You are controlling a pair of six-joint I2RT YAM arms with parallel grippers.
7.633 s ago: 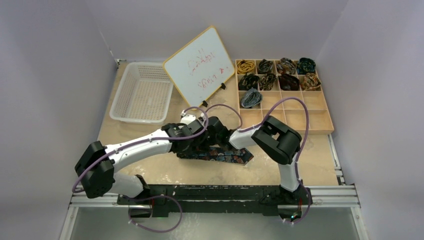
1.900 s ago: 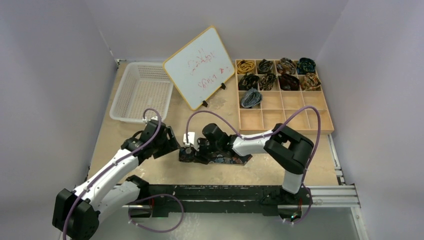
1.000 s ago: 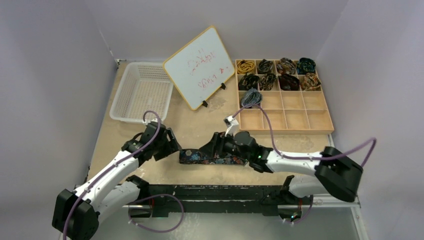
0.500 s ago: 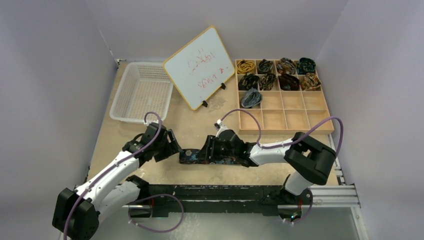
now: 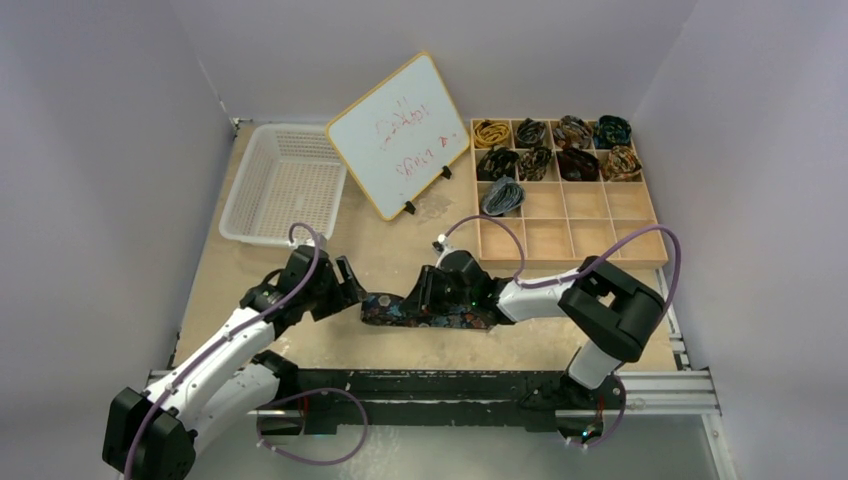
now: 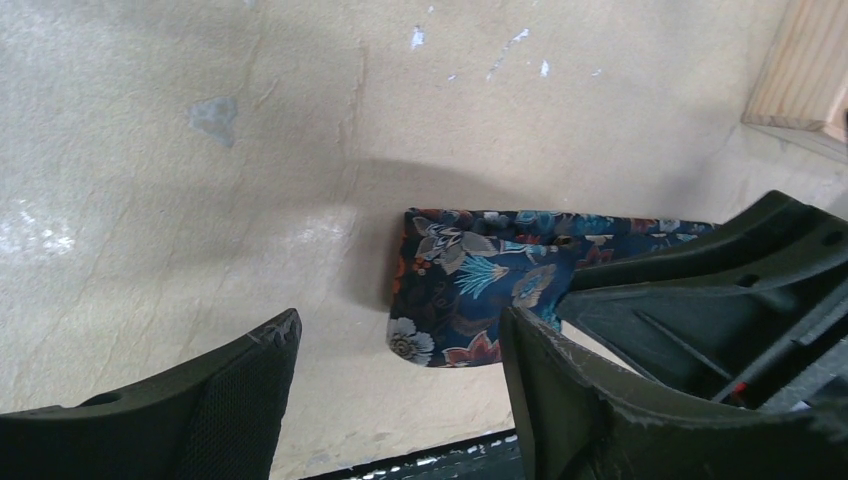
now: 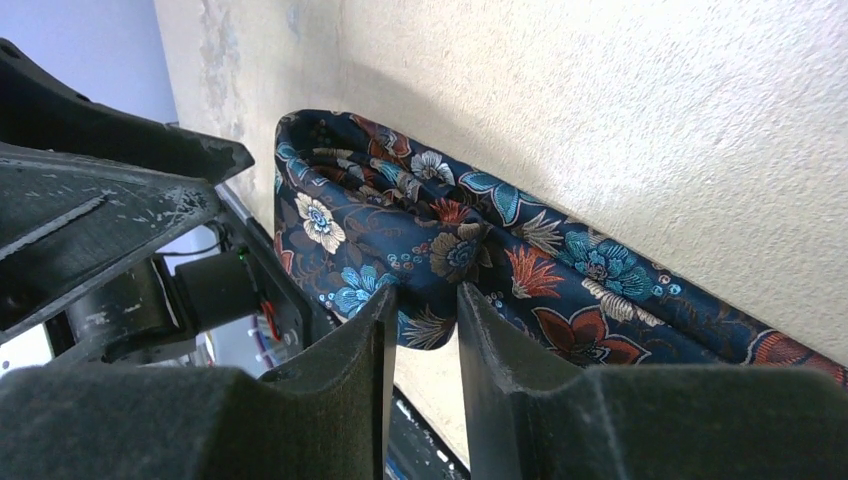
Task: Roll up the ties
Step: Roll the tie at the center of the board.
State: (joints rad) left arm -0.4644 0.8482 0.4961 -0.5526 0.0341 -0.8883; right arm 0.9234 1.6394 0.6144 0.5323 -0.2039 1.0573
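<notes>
Seen from above, a matte beige table holds a white plastic mesh basket at its far left corner, a whiteboard propped at a slant at the middle of the far edge, and a shallow wooden tray of square compartments at the far right. Nine of the tray's far compartments each hold one of the rolled ties, small patterned coils. One tie, a long flat strip of dark floral fabric, lies unrolled near the middle of the near edge. The right gripper sits over its middle, and the left gripper hangs just beside its left end. In the left wrist view, the left gripper has its two black, finely textured fingers spread wide with nothing between them. The tie, a woven navy cloth with teal, cream and rust flowers, ends squarely just past the fingertips. The right arm, ridged black plastic, covers the strip further right. In the right wrist view, the right gripper is closed to a narrow slit. The near edge of the tie lies loose between its fingertips, and the left end of the strip curls up into a soft fold.
</notes>
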